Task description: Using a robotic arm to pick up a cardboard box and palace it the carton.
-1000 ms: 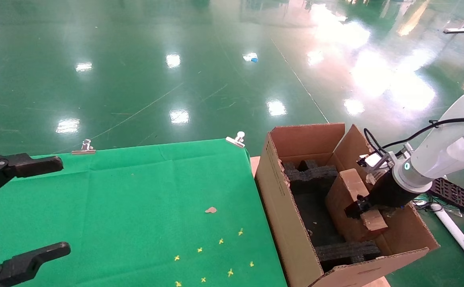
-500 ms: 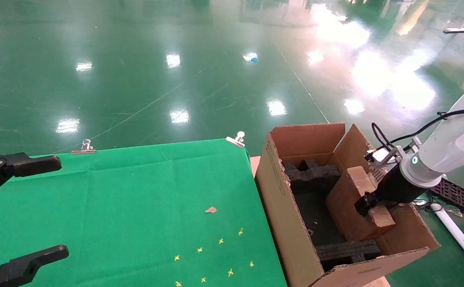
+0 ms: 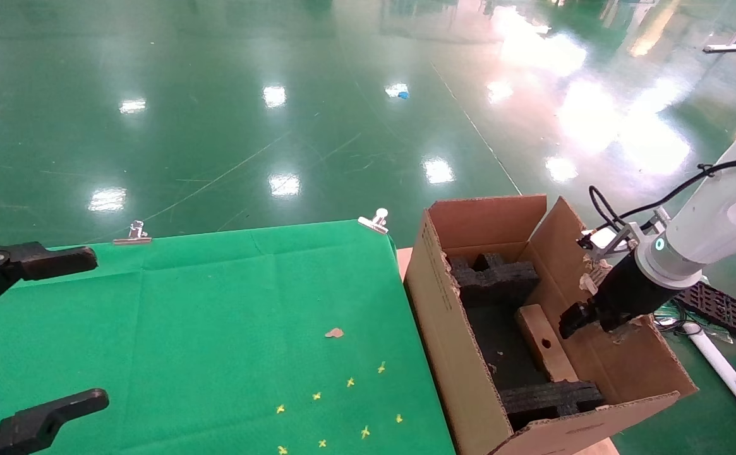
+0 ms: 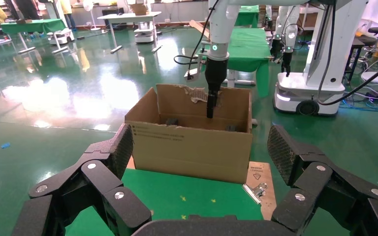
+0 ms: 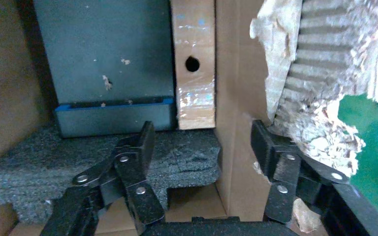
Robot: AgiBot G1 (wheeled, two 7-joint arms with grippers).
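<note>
The cardboard box [image 3: 544,344], slim and brown with tape and a round hole, stands on edge inside the carton [image 3: 450,354], between the black foam inserts [image 3: 494,278]. It also shows in the right wrist view [image 5: 193,64]. The robotic arm [image 3: 690,253] reaches in from the right. Its right gripper [image 3: 579,319] is open and empty, just above and right of the box. In the right wrist view this gripper [image 5: 203,132] has the carton's right wall [image 5: 236,147] beside its right finger. My left gripper [image 3: 93,327] is open and empty over the table's left edge.
The carton's right flap is torn and ragged [image 5: 315,73]. The green cloth [image 3: 216,328] is held by metal clips [image 3: 375,221] and carries a cardboard scrap [image 3: 334,332] and yellow marks. A black grid tray [image 3: 721,309] lies on the floor to the right.
The right gripper let go of the cardboard box, which dropped from a tilted hold down between the foam inserts. The gripper opened and drew back up toward the right wall. The left arm stayed.
</note>
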